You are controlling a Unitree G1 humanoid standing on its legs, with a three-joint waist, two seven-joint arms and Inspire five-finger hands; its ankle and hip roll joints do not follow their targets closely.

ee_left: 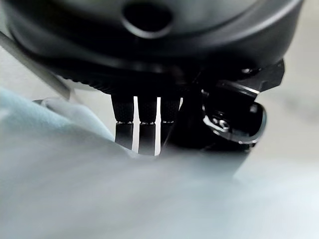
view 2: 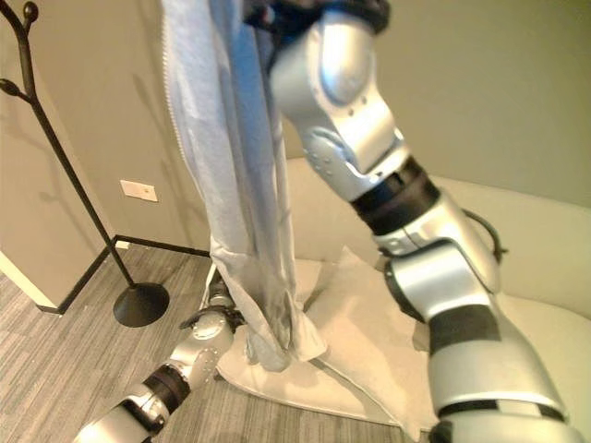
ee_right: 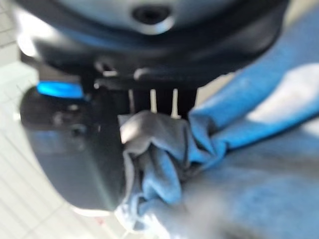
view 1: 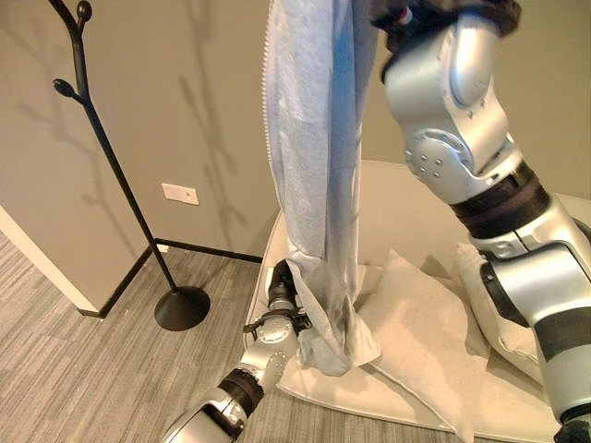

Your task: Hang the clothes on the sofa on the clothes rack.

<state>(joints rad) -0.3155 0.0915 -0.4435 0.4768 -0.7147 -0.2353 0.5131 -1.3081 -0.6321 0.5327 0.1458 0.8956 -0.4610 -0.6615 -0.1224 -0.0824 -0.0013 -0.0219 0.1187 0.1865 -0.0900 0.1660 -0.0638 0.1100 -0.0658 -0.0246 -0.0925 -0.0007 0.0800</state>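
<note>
Right hand [ee_right: 75, 149] raised high, its fingers [ee_right: 149, 99] clenched round a bunched fold of the pale blue-grey cloth garment [view 1: 314, 166]; the wad sits pinched between thumb and fingers in the right wrist view. From that grasp the garment hangs down in a long column, lifted clear of the cream upholstered sofa [view 1: 406, 194] for most of its length, the bottom hem trailing just above or onto the flat off-white cushions [view 1: 416, 332]; contact there cannot be told. Left hand [view 1: 280, 288] low, at the garment's lower part, with its fingers [ee_left: 144, 124] running straight into the cloth and their tips hidden under it, so whether they grip cannot be told. Black metal coat stand with knobbed branch pegs and round base [view 1: 111, 166] stands on the grey wood-pattern floor [view 1: 83, 360], well apart from both hands on the left-hand side, nothing on its pegs. Judgement: pickup is done, garment off the sofa and held. Left to do: carry it across to the stand, raise the held fold over a peg, let go.
</note>
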